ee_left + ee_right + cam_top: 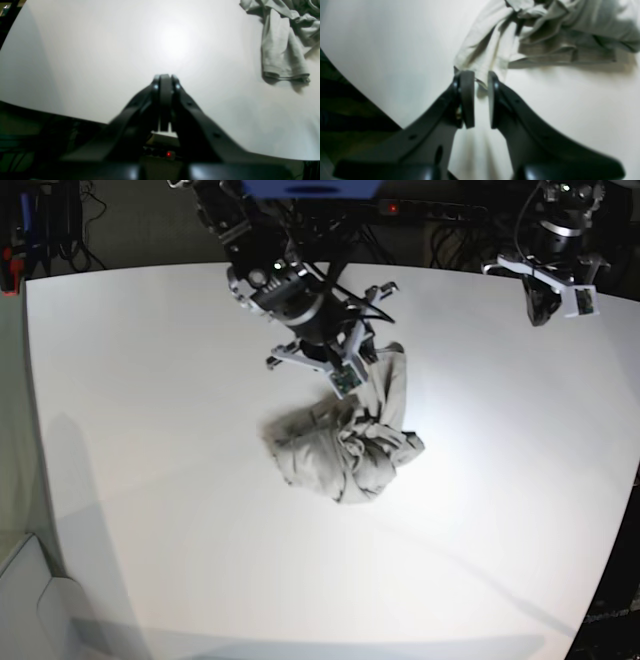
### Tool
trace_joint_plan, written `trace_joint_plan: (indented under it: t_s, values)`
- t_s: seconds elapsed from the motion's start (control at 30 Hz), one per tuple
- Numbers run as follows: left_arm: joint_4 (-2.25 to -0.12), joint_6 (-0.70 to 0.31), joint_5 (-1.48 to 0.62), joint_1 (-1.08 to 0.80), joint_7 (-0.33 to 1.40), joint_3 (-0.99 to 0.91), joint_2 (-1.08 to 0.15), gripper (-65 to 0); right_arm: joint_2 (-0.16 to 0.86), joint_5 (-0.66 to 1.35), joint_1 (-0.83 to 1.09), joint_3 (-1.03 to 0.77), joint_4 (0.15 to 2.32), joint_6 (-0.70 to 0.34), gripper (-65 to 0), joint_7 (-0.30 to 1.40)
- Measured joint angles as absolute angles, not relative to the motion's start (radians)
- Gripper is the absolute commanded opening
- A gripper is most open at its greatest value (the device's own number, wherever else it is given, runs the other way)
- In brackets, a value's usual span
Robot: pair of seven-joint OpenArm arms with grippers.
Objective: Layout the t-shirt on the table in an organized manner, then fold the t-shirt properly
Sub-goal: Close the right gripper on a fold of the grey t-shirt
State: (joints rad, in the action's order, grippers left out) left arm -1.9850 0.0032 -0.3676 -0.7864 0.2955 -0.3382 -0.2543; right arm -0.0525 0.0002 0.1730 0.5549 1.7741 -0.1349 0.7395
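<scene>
The t-shirt [345, 440] lies bunched in a wrinkled heap near the middle of the table [150, 430], with bare white top all round it and wide room out to the rounded edges. My right gripper [477, 77] stands parted at a hem of the cloth (nothing clamped between its pads). My left gripper [165, 77] is clenched on nothing, over bare table well apart from the shirt. I can read no print or label.
</scene>
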Motion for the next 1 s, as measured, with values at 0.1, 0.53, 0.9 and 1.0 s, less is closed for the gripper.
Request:
trace_joint_plan:
  t_s: [0.1, 0.53, 0.9, 1.0]
  values:
    - [-1.985, 0.003, -0.368, -0.786, 0.295, -0.338, -0.255, -64.8, -0.056, 0.001, 0.155, 0.584, 1.751, -0.135, -53.5, 0.731]
    - [-1.985, 0.003, -0.368, -0.786, 0.295, -0.338, -0.254, -64.8, -0.072, 0.001, 0.139, 0.61, 1.739, -0.135, -53.4, 0.739]
    - [-1.985, 0.003, -0.368, -0.786, 0.295, -0.338, -0.254, -64.8, -0.072, 0.001, 0.139, 0.61, 1.739, -0.135, -33.0, 0.74]
    - [-1.985, 0.003, -0.368, -0.786, 0.295, -0.338, -0.255, -64.8, -0.072, 0.001, 0.128, 0.61, 1.737, -0.135, -32.8, 0.741]
